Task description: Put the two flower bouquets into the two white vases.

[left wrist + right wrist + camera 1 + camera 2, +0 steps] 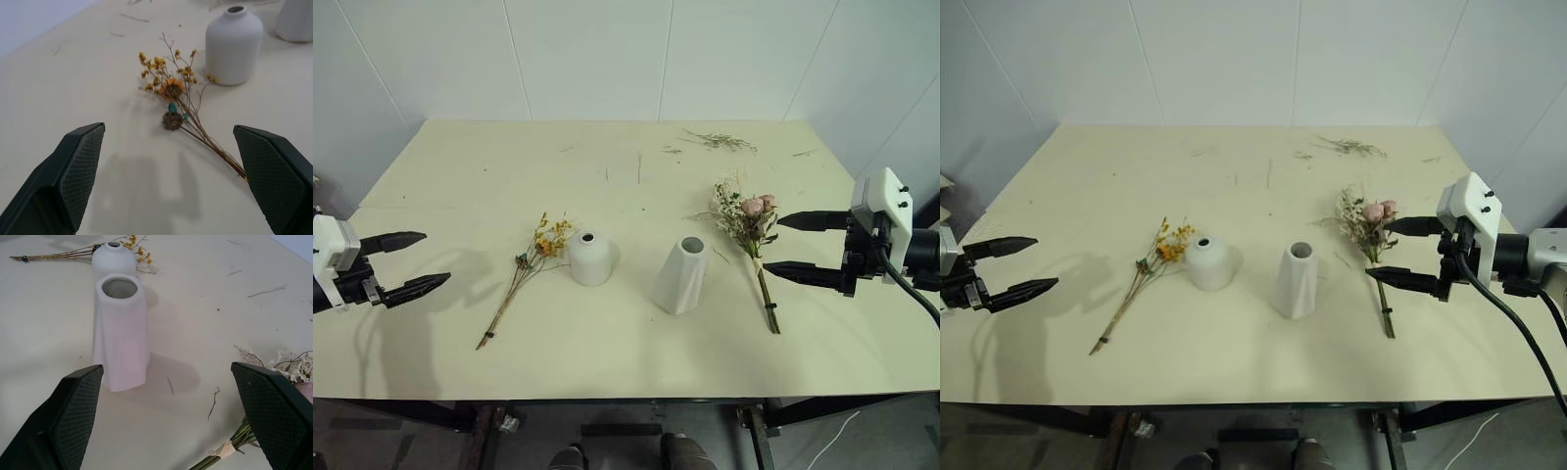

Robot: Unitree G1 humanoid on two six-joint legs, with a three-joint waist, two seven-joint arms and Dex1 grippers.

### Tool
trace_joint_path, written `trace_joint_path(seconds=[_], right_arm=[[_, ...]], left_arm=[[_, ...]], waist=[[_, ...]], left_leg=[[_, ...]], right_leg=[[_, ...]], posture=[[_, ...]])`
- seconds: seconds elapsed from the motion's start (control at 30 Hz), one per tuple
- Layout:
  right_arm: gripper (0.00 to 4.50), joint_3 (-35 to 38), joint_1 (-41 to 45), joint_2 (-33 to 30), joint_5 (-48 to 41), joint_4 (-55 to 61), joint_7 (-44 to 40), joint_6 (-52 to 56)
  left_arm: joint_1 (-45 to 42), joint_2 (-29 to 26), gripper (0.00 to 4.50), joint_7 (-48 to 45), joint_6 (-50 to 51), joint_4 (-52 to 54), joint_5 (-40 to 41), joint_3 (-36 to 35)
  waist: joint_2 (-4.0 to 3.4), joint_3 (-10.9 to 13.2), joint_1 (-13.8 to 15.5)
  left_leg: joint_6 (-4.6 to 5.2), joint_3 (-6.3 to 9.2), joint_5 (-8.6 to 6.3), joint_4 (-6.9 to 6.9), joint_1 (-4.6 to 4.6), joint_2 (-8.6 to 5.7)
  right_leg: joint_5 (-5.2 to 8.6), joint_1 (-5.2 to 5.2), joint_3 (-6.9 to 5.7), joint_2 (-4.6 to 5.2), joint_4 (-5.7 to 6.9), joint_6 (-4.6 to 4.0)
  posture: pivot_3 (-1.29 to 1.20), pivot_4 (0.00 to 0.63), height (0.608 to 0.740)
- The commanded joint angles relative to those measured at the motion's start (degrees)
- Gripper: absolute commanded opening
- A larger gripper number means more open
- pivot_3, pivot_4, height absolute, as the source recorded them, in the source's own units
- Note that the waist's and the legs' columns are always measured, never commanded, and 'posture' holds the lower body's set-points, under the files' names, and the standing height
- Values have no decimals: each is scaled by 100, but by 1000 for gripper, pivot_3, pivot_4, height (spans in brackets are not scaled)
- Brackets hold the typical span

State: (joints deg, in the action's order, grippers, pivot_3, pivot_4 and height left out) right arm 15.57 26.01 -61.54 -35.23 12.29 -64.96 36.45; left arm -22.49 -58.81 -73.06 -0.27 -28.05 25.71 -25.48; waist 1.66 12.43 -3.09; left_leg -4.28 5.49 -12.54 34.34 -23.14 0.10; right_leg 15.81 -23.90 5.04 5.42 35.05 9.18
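Left gripper (423, 262) — jaws spread wide, holding nothing, above the table (450, 196) edge. The yellow bouquet (530, 266) lies flat, its blossoms against the round vase (590, 258). The tapered vase (680, 275) stands upright nearby. The pink-rose bouquet (752, 238) lies just beside the right gripper (771, 243) — jaws wide, empty.

The table (460, 196) is pale yellow-cream. Both vases are matte white: the round vase (589, 258) and the tall vase (680, 275). One bouquet (533, 262) has yellow-orange blossoms on brown stems; the other bouquet (751, 235) has pink roses, white flowers and green stems. The gripper fingers (73, 176) are black with a fine cross-hatched pattern.
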Motion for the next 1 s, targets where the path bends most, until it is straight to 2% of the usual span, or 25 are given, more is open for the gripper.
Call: trace_joint_path(seconds=[0.03,0.4,0.6,0.7,0.8,1.0], right_arm=[[4425,165,31,44,-131,208,77,-26],[4425,399,-83,48,-315,408,250,61],[4425,232,239,19,-329,226,42,-136],[4425,10,590,69,-268,-58,-231,-292],[4425,-178,914,162,-266,-209,-349,-302],[4425,-461,1111,134,-194,-411,-721,-382]], left_arm=[[-139,5,4500,-28,2,31,79,-5],[-504,280,4500,-29,1,-30,53,293],[-340,460,4500,589,147,276,38,129],[106,604,4500,1246,1118,1379,208,171],[223,620,4500,1912,1848,2038,134,210],[332,325,4500,3171,4111,3357,-89,598]], waist=[[0,0,-6],[0,-1,0],[0,0,-7],[0,0,-8],[4,0,-7],[4,0,-1]], left_leg=[[0,0,0,1,0,0],[0,2,0,18,0,-1],[1,2,0,37,1,-2],[1,3,0,49,4,-2],[1,5,-1,59,5,-2],[1,8,-1,66,4,-5]], right_leg=[[0,1,0,0,1,0],[-1,2,0,-1,16,1],[-1,6,1,-1,31,2],[-1,10,4,0,37,2],[-3,17,3,-1,36,5],[-3,21,3,-1,35,6]], posture=[[0,150,740],[0,150,740],[0,150,740],[0,150,740],[0,150,740],[0,150,740]])
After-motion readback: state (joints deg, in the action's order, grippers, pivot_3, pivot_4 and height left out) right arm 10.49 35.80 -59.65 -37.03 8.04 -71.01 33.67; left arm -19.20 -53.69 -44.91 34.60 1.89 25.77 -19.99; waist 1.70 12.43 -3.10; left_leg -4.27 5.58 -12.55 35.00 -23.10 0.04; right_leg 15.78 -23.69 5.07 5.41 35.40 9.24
